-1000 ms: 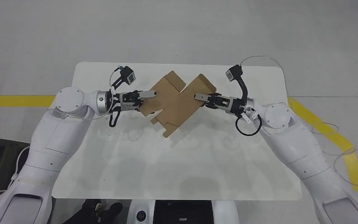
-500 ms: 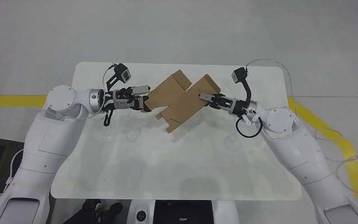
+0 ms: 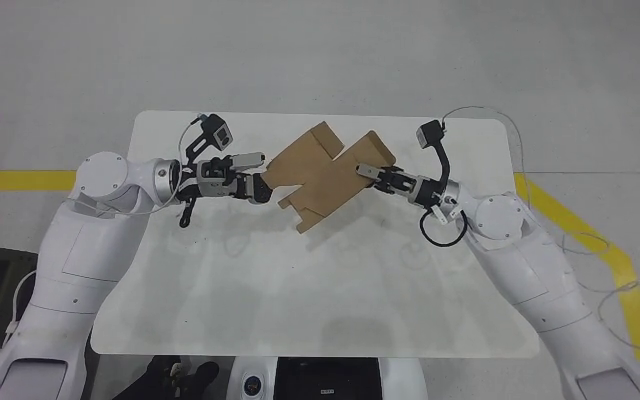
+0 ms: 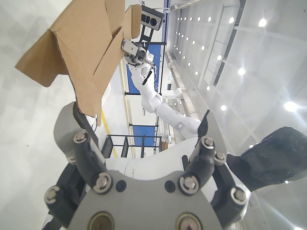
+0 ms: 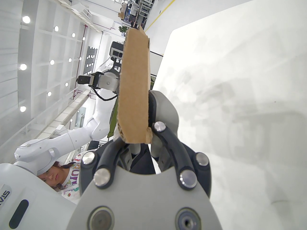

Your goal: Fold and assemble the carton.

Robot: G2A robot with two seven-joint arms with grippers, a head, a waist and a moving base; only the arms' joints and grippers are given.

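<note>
A flattened brown carton (image 3: 325,180) hangs between two robot arms over the far half of a white table (image 3: 300,300), its panels and flaps not yet opened into a box. The right gripper (image 3: 365,172) is clamped on the edge of one end. At the other end the left gripper (image 4: 141,113) stands wide apart, with the carton's corner resting against just one of its fingers (image 4: 80,118). By the look of it, the job is at an early step: the blank is lifted and steadied, and squaring it up is yet to come. The next move probably calls for the left gripper to close on that corner, so that both ends are held before either arm pushes or twists the panels. With only one firm grip, the card could swing or slip. The top view gives the layout, with the carton lying on a slant between the arms and each gripper at an opposite end, but it says little about how firmly either one holds. The left wrist view settles that for its own side, showing the wide gap and the single point of contact, and it also shows the creases and a flap from above, with the other gripper pinching the far end. The right wrist view shows the card edge-on, pressed between that gripper's fingers. No lower edge touches the table.
</note>
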